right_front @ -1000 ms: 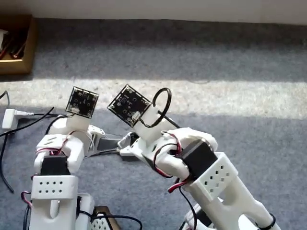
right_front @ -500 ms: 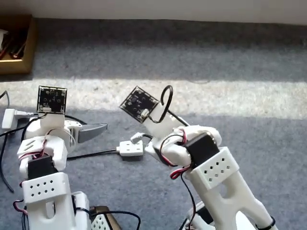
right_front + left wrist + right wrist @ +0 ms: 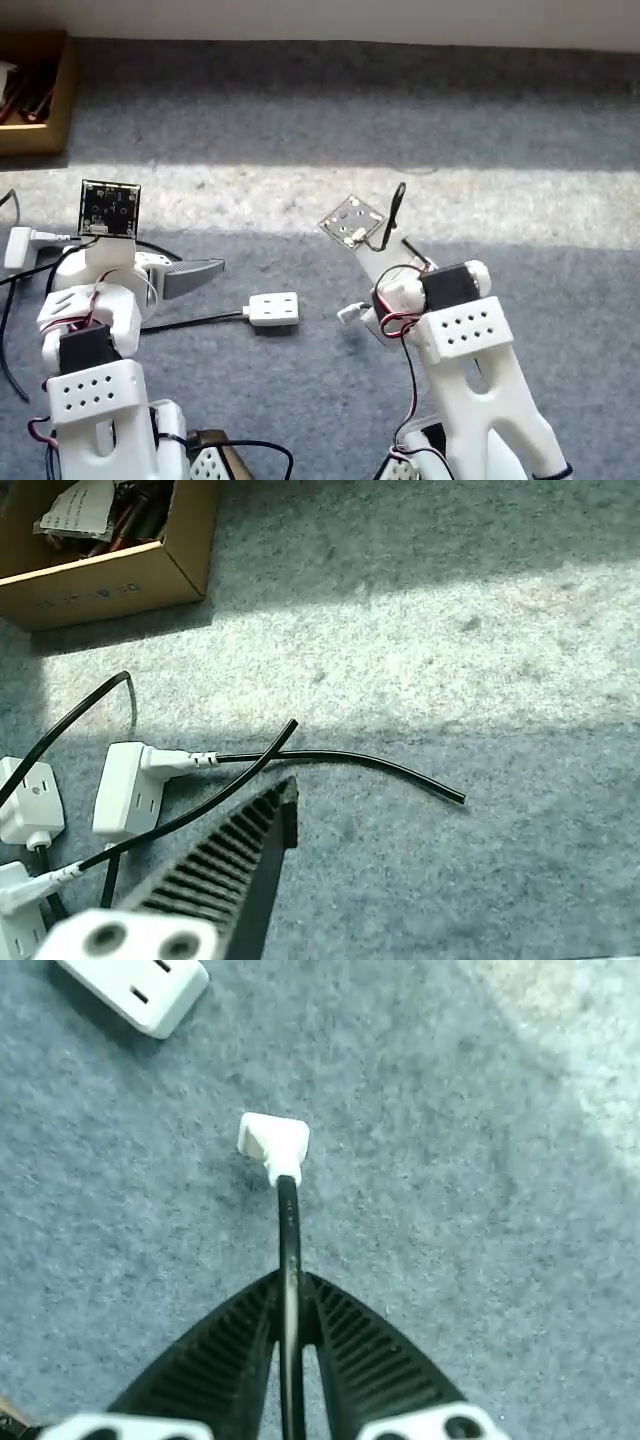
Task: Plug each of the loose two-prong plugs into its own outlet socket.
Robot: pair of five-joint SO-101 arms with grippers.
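As the right arm swings back from the white rectangular outlet socket block (image 3: pixel 273 309), the small white two-prong plug (image 3: pixel 273 1143) it carries comes away with it. The plug now sits near the block but apart from it, over the grey carpet (image 3: pixel 500 130). The right pincer (image 3: pixel 290 1285) stays clamped on the plug's thin black lead (image 3: pixel 288 1230) just behind the plug head, not on the head itself.

1 second ago both arms were huddled over the block. By 0.5 seconds ago the left arm had pulled away to its own side. The left pincer (image 3: pixel 208 268) now hangs there pointing toward the block, and it is fully open. The block has not shifted in the last 0.5 seconds.

The retreat looks like a missed or abandoned insertion, so this socket is not yet filled and a fresh, squarer approach seems needed. Near the left arm, 3 more white outlet sockets (image 3: pixel 125 790) lie on the carpet, 2 with plugs already in them.
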